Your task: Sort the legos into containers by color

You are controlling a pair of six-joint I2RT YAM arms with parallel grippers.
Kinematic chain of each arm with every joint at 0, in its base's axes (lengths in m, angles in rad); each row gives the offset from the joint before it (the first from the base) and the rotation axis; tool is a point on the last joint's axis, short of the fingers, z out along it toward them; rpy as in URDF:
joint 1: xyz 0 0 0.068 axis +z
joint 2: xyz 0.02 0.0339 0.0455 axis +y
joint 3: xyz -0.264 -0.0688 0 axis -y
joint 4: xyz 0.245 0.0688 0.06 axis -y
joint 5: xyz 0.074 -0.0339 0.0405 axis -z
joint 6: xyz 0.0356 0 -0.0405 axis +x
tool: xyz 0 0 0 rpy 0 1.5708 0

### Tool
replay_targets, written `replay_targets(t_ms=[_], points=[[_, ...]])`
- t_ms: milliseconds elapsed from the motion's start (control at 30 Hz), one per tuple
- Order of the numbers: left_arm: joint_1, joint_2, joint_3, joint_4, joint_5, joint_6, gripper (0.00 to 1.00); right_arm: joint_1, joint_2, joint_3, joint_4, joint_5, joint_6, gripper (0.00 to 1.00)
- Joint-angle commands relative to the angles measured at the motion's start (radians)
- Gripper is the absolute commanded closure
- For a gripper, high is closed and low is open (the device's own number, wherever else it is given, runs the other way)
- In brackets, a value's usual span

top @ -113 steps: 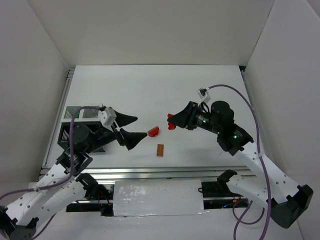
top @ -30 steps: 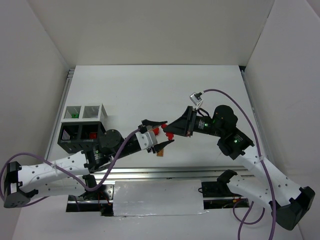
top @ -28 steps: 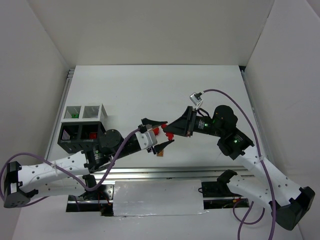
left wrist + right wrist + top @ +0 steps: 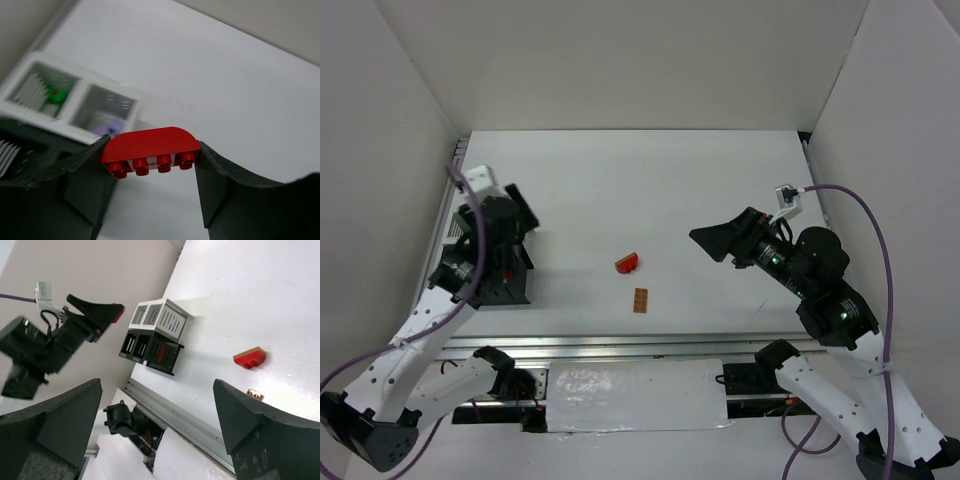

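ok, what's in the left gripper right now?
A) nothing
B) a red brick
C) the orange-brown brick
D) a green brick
B: in the left wrist view the left gripper is clamped on a red brick with a rounded top, its studs facing the camera.

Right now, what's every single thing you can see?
held red brick: 1, red, pinched above the bins
loose red brick: 1, red, mid-table
orange-brown brick: 1, orange-brown, near it
green brick: 1, green, in a white bin
lavender brick: 1, lavender, in the other white bin
white bins: 2, white, table's left edge
black bins: 2, black, beside the white ones
table: 1, white, under everything
left gripper: 1, black, holding that brick
right gripper: 1, black, open, right side
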Motion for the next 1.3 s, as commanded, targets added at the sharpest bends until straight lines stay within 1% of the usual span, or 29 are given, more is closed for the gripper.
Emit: replay_targets(t_ms=[0,33,67,100,167,233,267,433,500,567,600,667,700,767,800,867,933,967,1000,1033,1200,1267], points=[[0.249,0.002,0.106,-0.448,-0.074,-0.359,1.0,-0.006,-0.03,0.003,-0.045,0.078,-0.057,0.0],[0.301,0.001,0.076,-0.444,-0.041,-0.356,1.0,-0.006,-0.029,-0.005,-0.034,0.049,-0.052,0.0],[0.39,-0.004,0.053,-0.425,0.0,-0.345,1.0,-0.006,-0.026,-0.014,-0.026,0.036,-0.049,0.0],[0.429,-0.007,0.027,-0.37,0.09,-0.333,1.0,-0.006,-0.018,-0.034,-0.019,0.024,-0.044,0.0],[0.516,0.011,-0.027,-0.346,0.153,-0.331,1.0,-0.006,-0.007,-0.049,0.011,-0.014,-0.032,0.0],[0.547,0.034,-0.053,-0.319,0.222,-0.335,1.0,-0.006,0.001,-0.063,0.029,-0.048,-0.024,0.0],[0.555,0.06,-0.055,-0.314,0.235,-0.338,1.0,-0.006,0.004,-0.065,0.031,-0.057,-0.024,0.0],[0.555,0.094,-0.071,-0.305,0.252,-0.345,1.0,-0.006,-0.002,-0.081,0.028,-0.056,-0.037,0.0],[0.555,0.084,-0.087,-0.293,0.255,-0.341,0.95,-0.006,-0.003,-0.092,0.035,-0.057,-0.037,0.0],[0.555,0.07,-0.095,-0.282,0.264,-0.335,0.85,-0.006,0.008,-0.095,0.04,-0.064,-0.038,0.0],[0.555,0.065,-0.096,-0.28,0.267,-0.33,0.77,-0.007,0.011,-0.095,0.044,-0.073,-0.038,0.0],[0.555,0.051,-0.096,-0.283,0.269,-0.324,0.66,-0.007,0.025,-0.097,0.049,-0.08,-0.038,0.0],[0.555,0.047,-0.096,-0.285,0.272,-0.316,0.53,-0.006,0.027,-0.097,0.057,-0.087,-0.038,0.01],[0.555,0.028,-0.095,-0.292,0.275,-0.315,0.4,-0.006,0.036,-0.103,0.064,-0.088,-0.035,0.0],[0.555,0.021,-0.095,-0.289,0.278,-0.309,0.31,-0.004,0.039,-0.106,0.073,-0.091,-0.034,0.0],[0.555,-0.002,-0.09,-0.294,0.276,-0.307,0.24,-0.006,0.056,-0.115,0.086,-0.093,-0.032,0.0],[0.555,-0.016,-0.076,-0.3,0.282,-0.295,0.09,-0.004,0.079,-0.12,0.097,-0.093,-0.037,0.0],[0.555,-0.028,-0.066,-0.302,0.287,-0.289,0.08,-0.003,0.114,-0.117,0.095,-0.091,-0.049,0.0],[0.555,-0.03,-0.059,-0.296,0.308,-0.264,0.02,-0.003,0.135,-0.114,0.089,-0.093,-0.055,0.01],[0.555,-0.033,-0.05,-0.303,0.31,-0.262,0.0,-0.003,0.18,-0.112,0.087,-0.091,-0.057,0.0],[0.555,-0.047,-0.045,-0.326,0.29,-0.247,0.0,0.007,0.251,-0.138,0.127,-0.09,-0.05,0.0],[0.555,-0.056,-0.05,-0.299,0.324,-0.227,0.01,0.01,0.273,-0.149,0.138,-0.074,-0.052,0.0]])
